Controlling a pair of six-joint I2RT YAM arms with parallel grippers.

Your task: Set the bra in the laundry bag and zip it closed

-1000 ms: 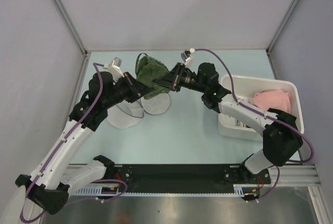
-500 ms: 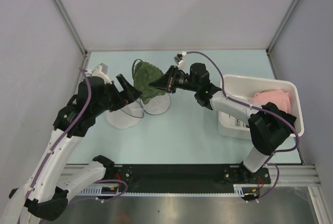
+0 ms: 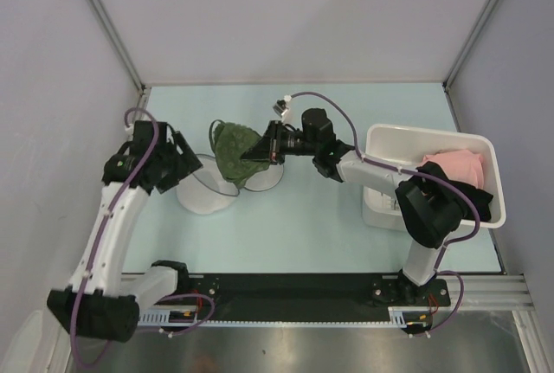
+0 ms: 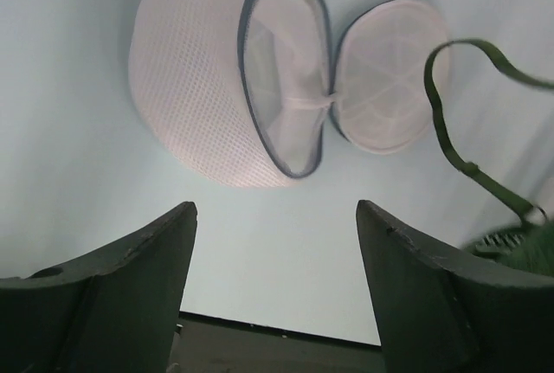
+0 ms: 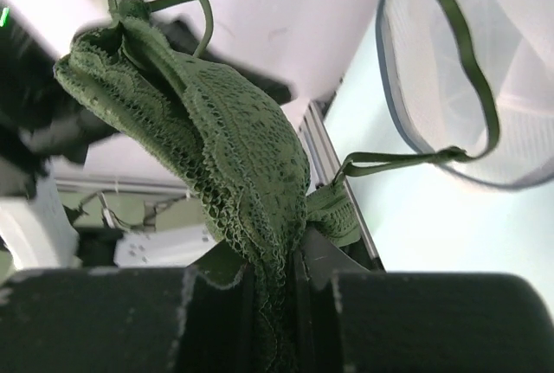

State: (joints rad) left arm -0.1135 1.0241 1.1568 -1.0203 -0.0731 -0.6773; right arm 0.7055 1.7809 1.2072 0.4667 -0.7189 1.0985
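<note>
Right wrist: right gripper (image 5: pixel 275 317) clenched on bra (image 5: pixel 225 148), cups folded, straps dangling, held over unzipped laundry bag (image 3: pixel 206 189), likely for drop-in. Left gripper (image 4: pixel 275 217) spread, empty, apart from bag, probably moving down to grasp its rim.

A white plastic bin (image 3: pixel 394 141) holding a pink garment (image 3: pixel 452 167) is recorded on the pale table (image 3: pixel 303 217), well apart from the fingers of the right gripper (image 3: pixel 255 155).

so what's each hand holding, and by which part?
Right hand pinches the green bra by a bunched lace edge of its cups, straps dangling. Left hand is open, holding nothing.
</note>
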